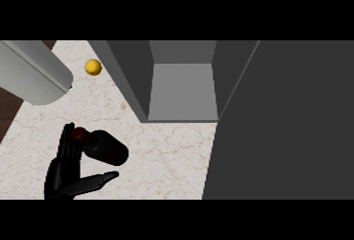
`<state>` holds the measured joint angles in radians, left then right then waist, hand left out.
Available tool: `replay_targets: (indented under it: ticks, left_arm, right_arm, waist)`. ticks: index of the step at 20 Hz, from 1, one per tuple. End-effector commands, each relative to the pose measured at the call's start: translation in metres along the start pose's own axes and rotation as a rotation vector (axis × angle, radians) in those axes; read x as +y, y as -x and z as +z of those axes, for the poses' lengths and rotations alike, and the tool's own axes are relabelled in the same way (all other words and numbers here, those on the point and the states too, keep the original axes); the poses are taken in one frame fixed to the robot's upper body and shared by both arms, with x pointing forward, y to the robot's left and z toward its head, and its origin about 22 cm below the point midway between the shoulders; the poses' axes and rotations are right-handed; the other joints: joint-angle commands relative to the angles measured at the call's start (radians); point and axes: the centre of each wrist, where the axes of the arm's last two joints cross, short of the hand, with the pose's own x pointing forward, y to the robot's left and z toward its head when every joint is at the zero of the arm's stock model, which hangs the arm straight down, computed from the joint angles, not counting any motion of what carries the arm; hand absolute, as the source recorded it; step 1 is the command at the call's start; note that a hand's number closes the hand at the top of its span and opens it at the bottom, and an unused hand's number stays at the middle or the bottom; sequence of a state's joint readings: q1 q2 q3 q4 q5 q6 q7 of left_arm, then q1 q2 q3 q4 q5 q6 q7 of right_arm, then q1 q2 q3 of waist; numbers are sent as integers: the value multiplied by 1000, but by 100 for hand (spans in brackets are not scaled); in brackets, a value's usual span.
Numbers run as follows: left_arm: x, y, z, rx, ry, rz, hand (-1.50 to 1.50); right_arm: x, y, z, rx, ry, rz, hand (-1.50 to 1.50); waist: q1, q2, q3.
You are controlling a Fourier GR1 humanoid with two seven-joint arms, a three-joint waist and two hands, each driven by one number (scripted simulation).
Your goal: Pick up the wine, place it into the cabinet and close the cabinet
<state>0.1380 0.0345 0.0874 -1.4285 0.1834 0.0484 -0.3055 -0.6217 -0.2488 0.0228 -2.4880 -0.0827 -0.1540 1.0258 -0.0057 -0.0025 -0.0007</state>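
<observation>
Grey cylindrical object stood on the counter in the upper left corner of the head view. Lower left, one black hand (66, 176) was in view, which hand could not be told from its position alone; its fingers (68, 143) were extended straight and pointing up the frame, thumb (97, 180) spread out to the right, so the hand was open and held nothing. Wine bottle (104, 146), dark with a reddish cap, stood upright on the pale marbled counter (166, 159), immediately right of the fingers and above the thumb, in the gap between them; its cap end sat against or just beside the fingers near their tips, contact not resolvable. Up and to the right of the fingers stood the grey cabinet (183, 89), open, its interior visible, with its door (283, 131) swung out and filling the right side of the frame. A small yellow fruit, likely a lemon (93, 67), rested on the counter well above the fingertips, left of the cabinet wall and near the grey cylindrical object.
</observation>
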Motion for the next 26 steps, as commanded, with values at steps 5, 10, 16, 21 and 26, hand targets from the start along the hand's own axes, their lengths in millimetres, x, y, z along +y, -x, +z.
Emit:
replay_targets:
  ticks: [5, 10, 16, 21, 26]
  left_arm:
    - [13, 45, 11, 47, -9, 67, -150]
    - [12, 51, -7, 28, 7, 106, -150]
    - [29, 68, -21, 25, 31, 112, -150]
    - [-9, 70, -17, 17, 40, 114, -150]
    - [4, 78, -33, 10, 76, 199, 150]
  right_arm:
    - [4, -10, 19, 2, -64, -44, -150]
    - [1, -13, 22, -12, -48, -61, -150]
    - [-3, -10, 19, 1, -47, -60, -150]
    - [-4, -18, 17, 6, -42, -39, -150]
    - [1, -10, 15, 21, -35, -50, -150]
  waist:
    - [0, 0, 0]
    - [0, 0, 0]
    - [-4, 2, 0]
    - [1, -1, 0]
    - [-3, 1, 0]
